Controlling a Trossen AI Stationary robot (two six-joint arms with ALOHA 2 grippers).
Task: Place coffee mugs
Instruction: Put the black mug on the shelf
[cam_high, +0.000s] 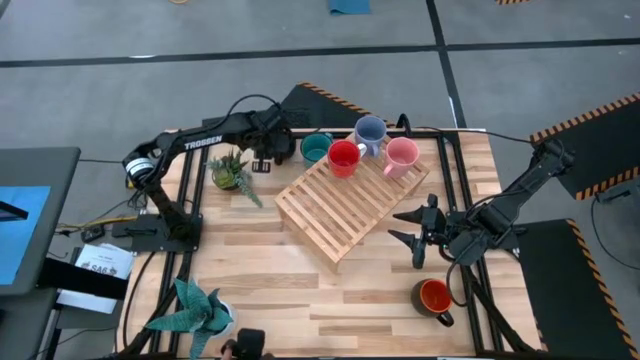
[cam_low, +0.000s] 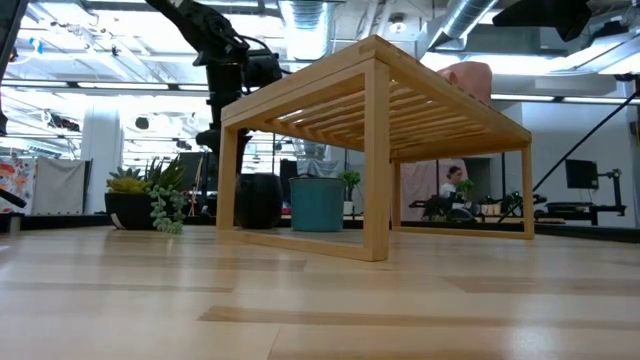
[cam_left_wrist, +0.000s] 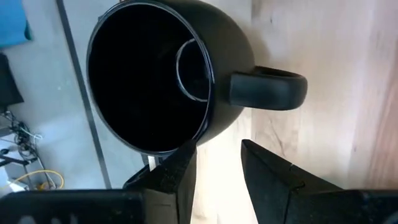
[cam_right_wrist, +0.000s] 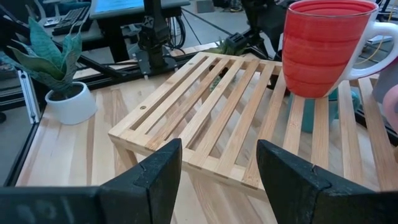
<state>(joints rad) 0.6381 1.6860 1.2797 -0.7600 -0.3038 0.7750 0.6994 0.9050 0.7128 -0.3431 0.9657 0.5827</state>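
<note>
A black mug (cam_left_wrist: 155, 74) stands on the table at the far edge, left of the slatted wooden rack (cam_high: 345, 205); its handle (cam_left_wrist: 267, 87) sticks out sideways. My left gripper (cam_left_wrist: 217, 155) is open just left of it, fingers pointing at the wall below the handle. The red mug (cam_high: 343, 158), lavender-blue mug (cam_high: 370, 133) and pink mug (cam_high: 401, 155) stand on the rack's far end. A teal mug (cam_high: 316, 148) sits on the table behind the rack. An orange-red mug with a black handle (cam_high: 433, 297) stands near the right front. My right gripper (cam_high: 420, 235) hovers open, right of the rack. My left gripper has one fingertip (cam_left_wrist: 186, 152) right at the black mug's wall, below the rim and beside the handle. Whether it touches, I cannot tell. The mug stands upright on the table.
A small succulent (cam_high: 232, 170) stands left of the rack, near the left arm. A snake plant in a white pot (cam_high: 195, 310) sits at the near left corner. Bare wood lies in front of the rack (cam_high: 300, 270).
</note>
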